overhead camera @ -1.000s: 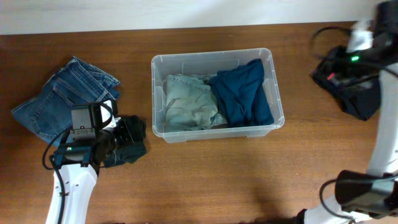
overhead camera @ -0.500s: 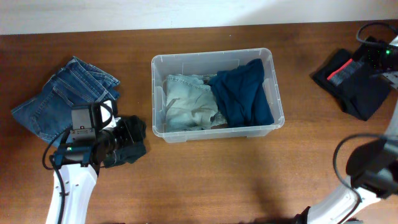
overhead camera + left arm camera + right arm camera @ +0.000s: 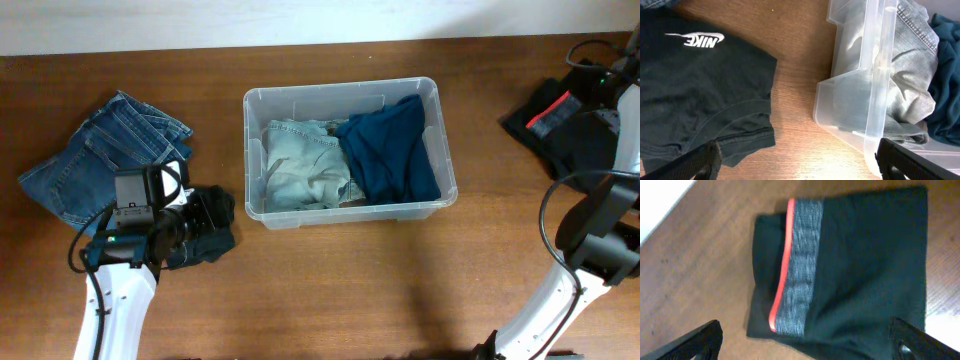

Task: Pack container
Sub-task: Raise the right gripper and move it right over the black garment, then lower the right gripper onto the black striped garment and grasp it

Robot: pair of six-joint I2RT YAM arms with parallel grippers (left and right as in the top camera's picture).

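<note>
The clear plastic container (image 3: 340,89) stands mid-table and holds light grey-green jeans (image 3: 298,165) and a dark blue garment (image 3: 392,150). Its near corner shows in the left wrist view (image 3: 874,75). My left gripper (image 3: 797,167) is open and empty. It hangs over bare wood between a black Nike shirt (image 3: 700,90) and the container. The shirt lies by that arm in the overhead view (image 3: 208,238). My right gripper (image 3: 807,345) is open and empty above a folded black garment with a red stripe (image 3: 865,265), which lies at the far right (image 3: 570,135).
Folded blue jeans (image 3: 95,165) lie at the far left of the wooden table (image 3: 330,290). The right arm's cables and links run along the right edge (image 3: 600,230). The left arm's base link (image 3: 115,300) rises from the front left.
The right arm has swung toward the table's right edge, uncovering the black garment with the red stripe. The left arm and the clothes have not moved.
</note>
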